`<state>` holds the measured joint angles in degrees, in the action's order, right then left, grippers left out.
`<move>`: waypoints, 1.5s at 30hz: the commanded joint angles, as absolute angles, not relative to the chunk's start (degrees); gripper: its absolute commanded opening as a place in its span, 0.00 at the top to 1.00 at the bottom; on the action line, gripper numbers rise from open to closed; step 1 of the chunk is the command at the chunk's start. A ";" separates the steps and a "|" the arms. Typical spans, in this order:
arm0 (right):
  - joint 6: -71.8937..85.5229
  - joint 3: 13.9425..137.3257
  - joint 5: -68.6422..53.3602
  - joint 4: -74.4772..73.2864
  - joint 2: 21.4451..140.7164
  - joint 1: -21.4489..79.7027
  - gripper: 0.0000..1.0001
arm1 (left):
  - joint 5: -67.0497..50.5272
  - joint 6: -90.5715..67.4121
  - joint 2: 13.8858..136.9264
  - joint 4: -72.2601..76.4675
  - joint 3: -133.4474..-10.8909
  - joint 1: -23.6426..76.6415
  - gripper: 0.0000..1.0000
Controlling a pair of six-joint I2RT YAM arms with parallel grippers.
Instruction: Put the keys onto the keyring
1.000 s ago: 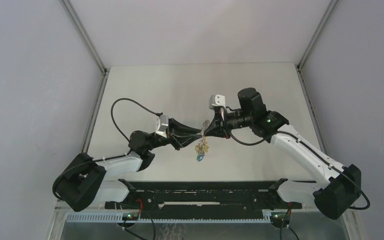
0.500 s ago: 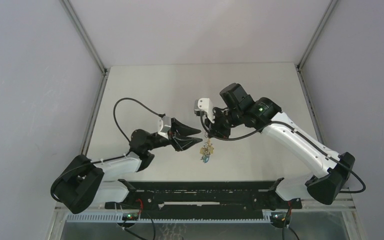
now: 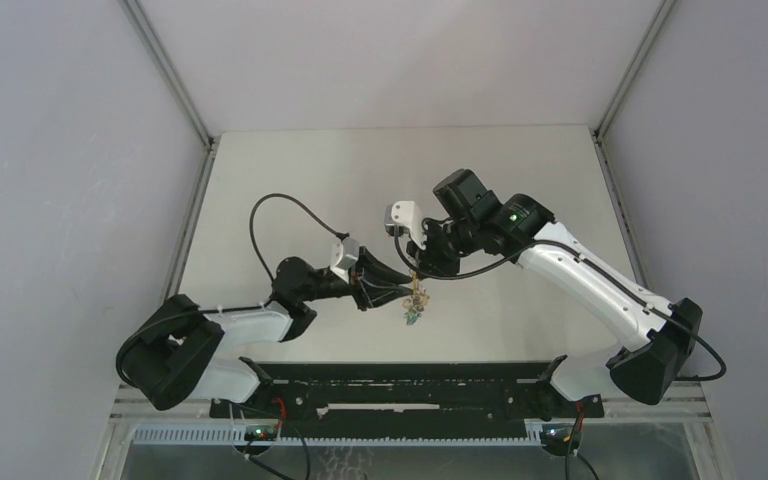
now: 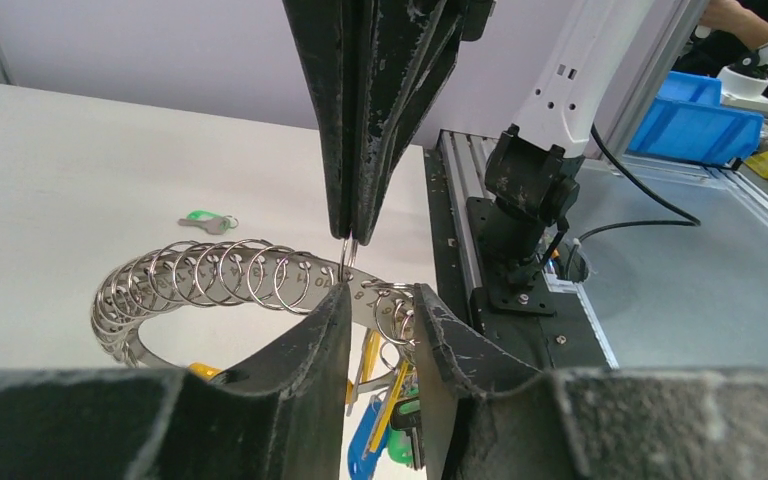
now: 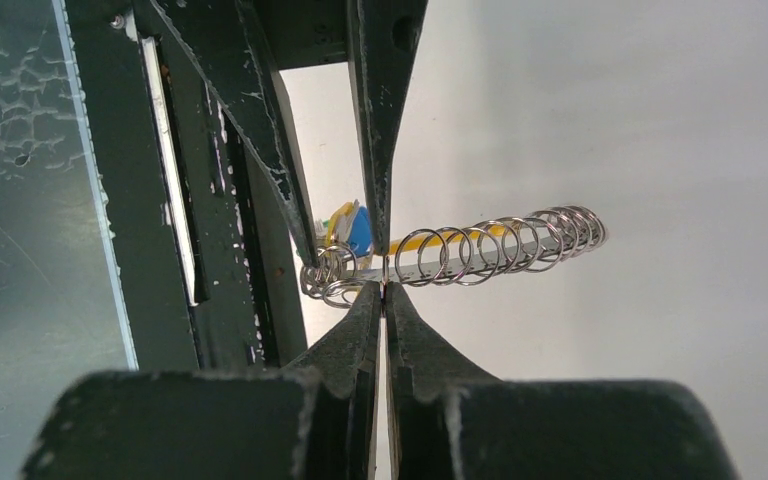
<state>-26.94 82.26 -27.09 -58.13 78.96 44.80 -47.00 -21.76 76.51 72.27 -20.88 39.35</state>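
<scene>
Keyring (image 5: 490, 245) first: my right gripper (image 5: 384, 290) is pressed together on one small ring on its metal band, pinching just beside the long row of silver rings, so the loop hangs near the centre of the overhead view, lifted off the tabletop (image 4: 80, 150) as far as I can judge. The left gripper (image 4: 380, 300) rises from the bottom of its wrist view with jaws apart, straddling the band where a small cluster of rings sits; I see nothing clamped there. Below that gap dangle keys (image 4: 368, 445) with blue, yellow and green heads, seemingly on the ring already. One green key (image 4: 205, 221) lies on the tabletop, upper left of the left wrist view, well apart from both grippers. I reckon the step is getting a second hold on the ring. To do it well I'd keep the right pinch firm, close the left jaws on a single ring rather than the cluster, move gently so the band doesn't twist, and let the dangling keys settle
</scene>
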 commanded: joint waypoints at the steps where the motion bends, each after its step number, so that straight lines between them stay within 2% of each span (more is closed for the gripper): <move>1: -27.86 84.90 -28.47 -56.18 78.20 45.52 1.00 | -48.33 -22.92 77.57 76.33 -24.93 39.90 0.67; 14: -27.99 84.76 -29.71 -55.22 78.90 46.10 1.00 | -47.69 -23.24 78.34 77.02 -25.73 40.43 0.68; 21: -28.03 84.49 -29.71 -55.24 79.15 46.41 1.00 | -44.31 -22.30 77.51 77.39 -24.34 40.43 0.65; 24: -27.97 84.33 -29.35 -55.20 79.06 46.41 1.00 | -42.92 -20.59 76.58 74.74 -23.79 40.43 0.61; 30: -28.04 84.11 -28.96 -54.86 78.67 46.41 1.00 | -41.97 -18.21 75.07 71.32 -23.63 40.43 0.60; 32: -28.14 84.11 -28.88 -54.77 78.66 46.41 1.00 | -42.73 -18.34 75.05 71.30 -23.71 40.47 0.61; 39: -28.16 84.11 -29.19 -54.33 78.49 46.40 1.00 | -45.57 -20.43 76.16 73.87 -24.17 40.56 0.74; 45: -28.12 83.98 -29.67 -53.98 78.40 46.41 1.00 | -46.30 -21.18 76.86 74.97 -24.94 40.92 0.75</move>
<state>-27.31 82.26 -27.70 -57.12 79.20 45.93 -44.97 -20.45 76.62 71.75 -21.89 40.18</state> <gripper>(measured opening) 0.003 0.251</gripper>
